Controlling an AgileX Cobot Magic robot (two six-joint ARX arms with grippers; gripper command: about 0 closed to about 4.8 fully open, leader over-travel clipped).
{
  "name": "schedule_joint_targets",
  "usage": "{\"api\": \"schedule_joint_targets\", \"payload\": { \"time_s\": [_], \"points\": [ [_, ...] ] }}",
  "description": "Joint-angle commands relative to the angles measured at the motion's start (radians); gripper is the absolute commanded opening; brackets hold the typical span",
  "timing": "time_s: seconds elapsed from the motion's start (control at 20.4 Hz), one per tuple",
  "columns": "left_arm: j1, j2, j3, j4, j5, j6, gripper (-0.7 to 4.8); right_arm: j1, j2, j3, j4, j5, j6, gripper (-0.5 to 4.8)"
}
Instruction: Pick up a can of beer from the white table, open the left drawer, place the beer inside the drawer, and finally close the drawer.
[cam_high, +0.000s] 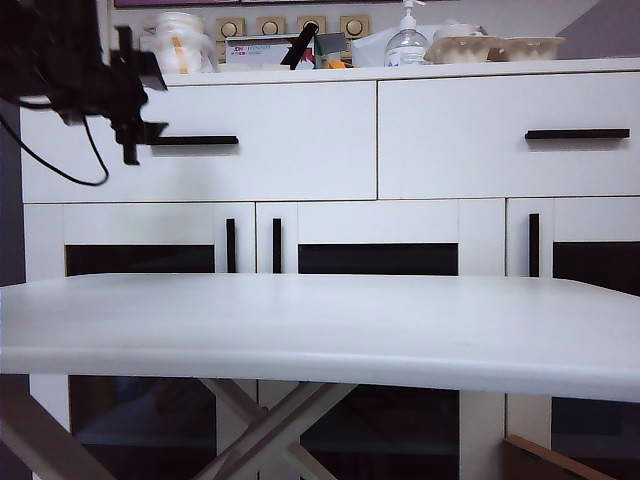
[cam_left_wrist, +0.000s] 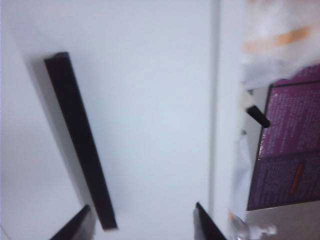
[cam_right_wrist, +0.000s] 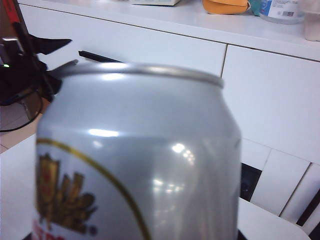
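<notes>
Can of beer (cam_right_wrist: 135, 155) stands upright, gripped by right hand; left hand (cam_left_wrist: 142, 222) released beside drawer handle (cam_left_wrist: 80, 137).

The left arm is matte black and blocky, with a thin black cable looping beneath it. Its left hand (cam_high: 132, 128) ends in 2 flat, dark, pointed fingers (cam_left_wrist: 75, 227). A small green light glows on the black housing in the right wrist view.
</notes>
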Motion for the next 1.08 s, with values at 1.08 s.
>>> {"api": "schedule_joint_targets", "payload": {
  "time_s": [1.08],
  "points": [
    [-0.010,0.269,0.410,-0.220,0.004,0.001,2.79,0.000,-0.003,0.011,0.064,0.000,-0.001,2.02]
  ]
}}
